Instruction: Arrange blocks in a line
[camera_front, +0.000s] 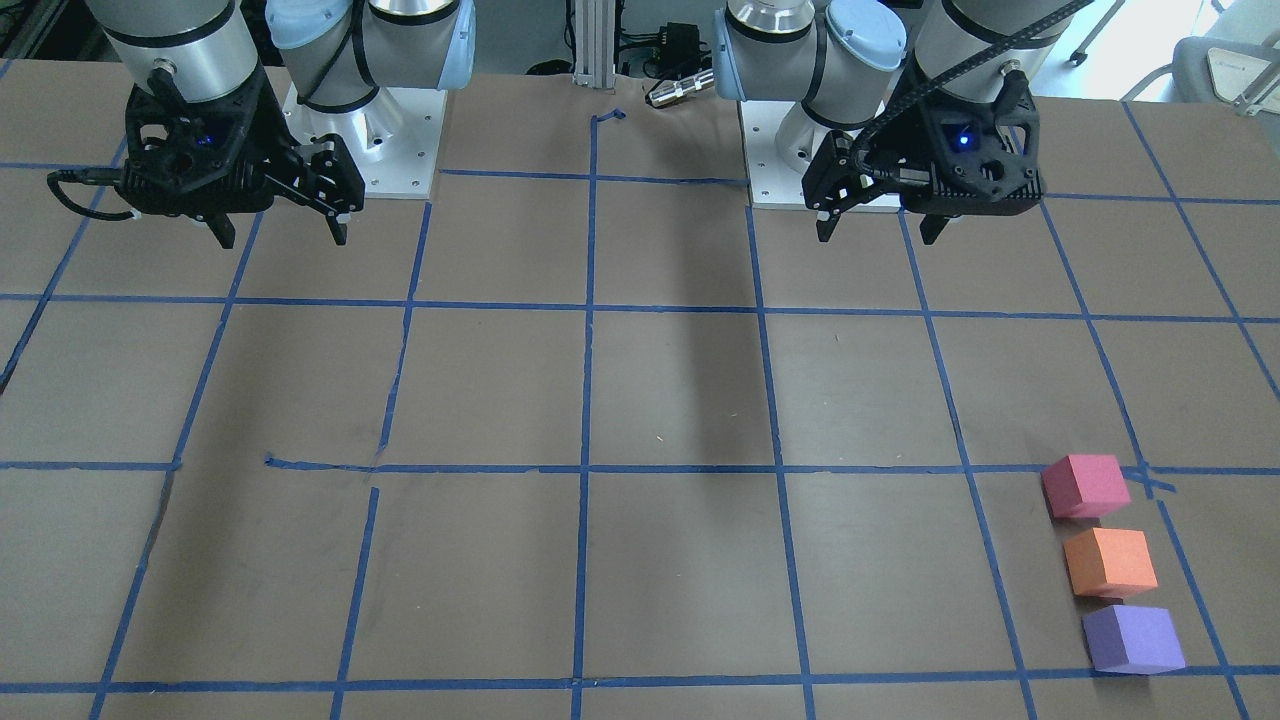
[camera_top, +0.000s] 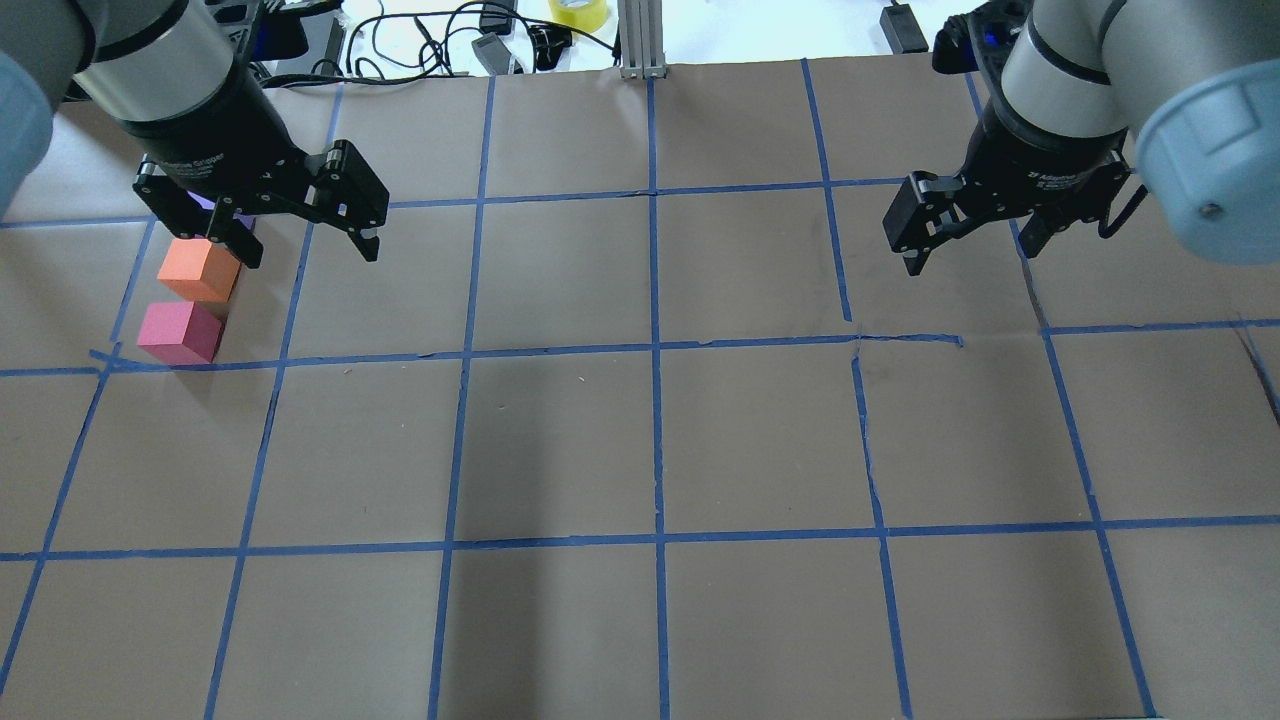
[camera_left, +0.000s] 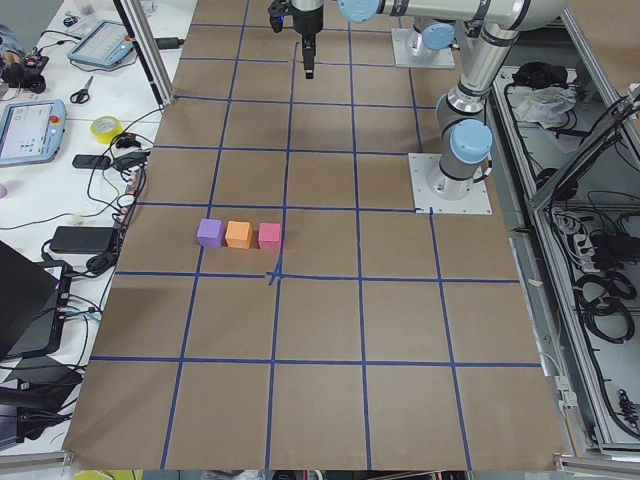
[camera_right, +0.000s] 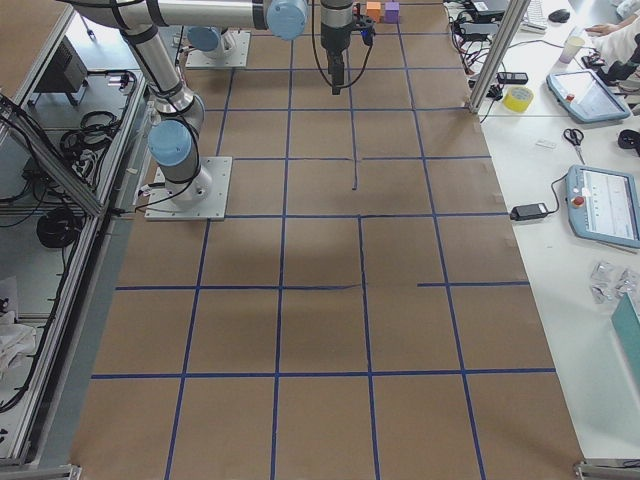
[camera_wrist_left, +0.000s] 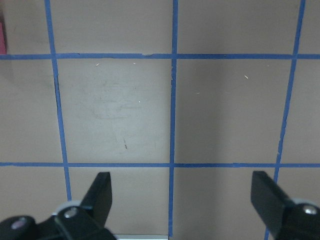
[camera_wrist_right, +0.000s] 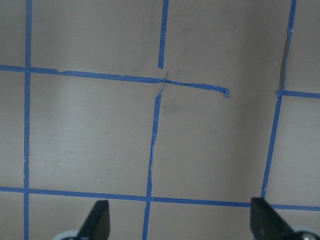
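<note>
**Blocks, set of three.** Small matte cubes of equal size, lying on the counter (camera_front: 680, 400) in one straight row.
- Reddish-pink block (camera_front: 1085, 486): the end of the row nearer the robot, close beside a crossing of the blue tape grid (camera_front: 588, 400). A sliver of it shows at the left edge of the left wrist view.
- Orange block (camera_front: 1110, 562): the middle of the row.
- Purple block (camera_front: 1132, 638): the end of the row farther from the robot. In the overhead view it is mostly hidden behind the left jaws.
- Spacing: each block sits just beside the next. Whether their faces touch cannot be told.
- Location: the row lies inside one grid square toward the robot's left end of the counter. It runs away from the robot, on the side far from the arm bases.

**Left jaws.** Spread wide, with nothing between them. Raised over bare counter near the left arm's base, well apart from the row. The wrist view shows only tape lines and brown surface below them.

**Right jaws.** Spread wide and likewise empty. Raised over bare counter near the right arm's base, at the opposite end from the blocks.

**Counter.** Brown surface divided into squares by blue tape. Some strips are broken or misaligned near the middle.
</note>
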